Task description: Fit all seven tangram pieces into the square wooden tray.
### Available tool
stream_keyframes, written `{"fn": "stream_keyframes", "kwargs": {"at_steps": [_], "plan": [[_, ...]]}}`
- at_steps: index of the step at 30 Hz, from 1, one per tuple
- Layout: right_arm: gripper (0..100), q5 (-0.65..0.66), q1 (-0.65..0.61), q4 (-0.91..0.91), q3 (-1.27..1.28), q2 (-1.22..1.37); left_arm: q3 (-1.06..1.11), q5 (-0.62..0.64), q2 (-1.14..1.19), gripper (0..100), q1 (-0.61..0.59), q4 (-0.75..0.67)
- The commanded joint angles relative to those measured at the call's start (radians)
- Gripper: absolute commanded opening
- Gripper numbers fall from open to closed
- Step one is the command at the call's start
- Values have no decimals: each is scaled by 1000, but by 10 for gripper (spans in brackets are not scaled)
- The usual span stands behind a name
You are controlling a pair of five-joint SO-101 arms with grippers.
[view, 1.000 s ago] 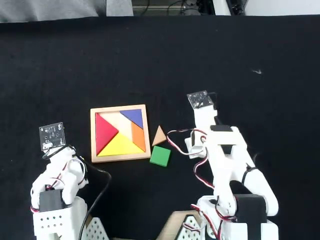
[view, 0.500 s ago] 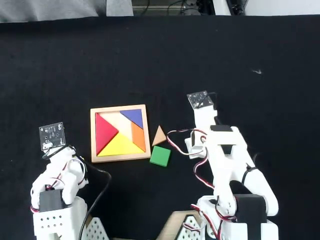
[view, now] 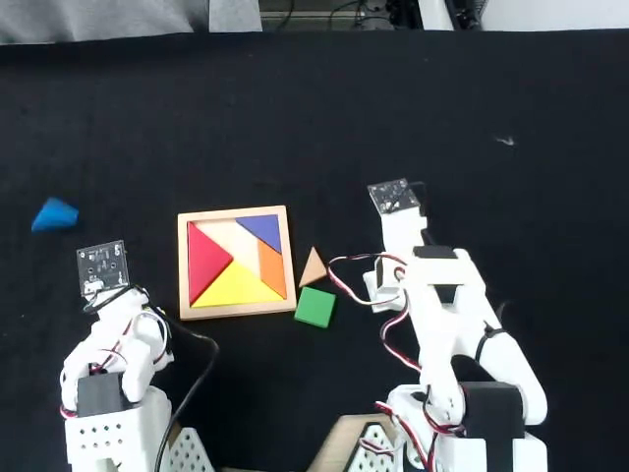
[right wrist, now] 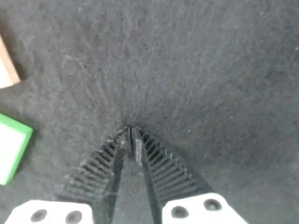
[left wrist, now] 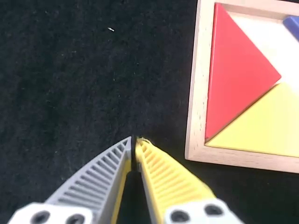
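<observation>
Tray (view: 234, 313) part filled; we see both pairs of jaws closed, empty. Next, we judge: grasp green square (view: 314, 308), tan triangle (view: 313, 267), blue piece (view: 54, 214).

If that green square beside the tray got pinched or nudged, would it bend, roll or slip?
The green square looks like a thick, flat-faced block, so it probably stays stiff and won't roll. Lying flat on the black cloth, it would likely slide rather than tip. Its smooth painted sides might slip a little when pinched.
</observation>
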Motion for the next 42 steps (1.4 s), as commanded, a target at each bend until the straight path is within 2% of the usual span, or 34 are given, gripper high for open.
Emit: {"fn": "stream_keyframes", "kwargs": {"at_steps": [1, 14, 18, 22, 24, 27, 29, 32, 37, 40, 42], "plan": [[11, 3, -15, 71, 87, 27, 18, 9, -8, 30, 5, 3], [11, 6, -11, 71, 87, 27, 18, 8, -8, 30, 15, 3], [11, 6, -11, 71, 87, 27, 18, 6, -14, 30, 108, 3], [11, 6, -15, 71, 87, 27, 18, 5, -15, 30, 285, -6], [11, 6, -15, 71, 87, 27, 7, 5, -15, 30, 318, -2], [11, 5, -15, 71, 87, 27, -84, 3, -15, 30, 236, -3], [11, 6, -15, 71, 87, 27, -136, 3, -15, 30, 91, -18], [11, 6, -15, 71, 87, 27, -173, -8, -17, 30, -4, -143], [11, 8, -17, 71, 87, 27, -185, -354, -17, 30, -185, -404], [11, 8, -14, 71, 87, 27, -188, -345, -6, 30, -228, -569], [11, 8, -17, 71, 87, 27, -203, -345, 0, 30, -236, -614]]}}
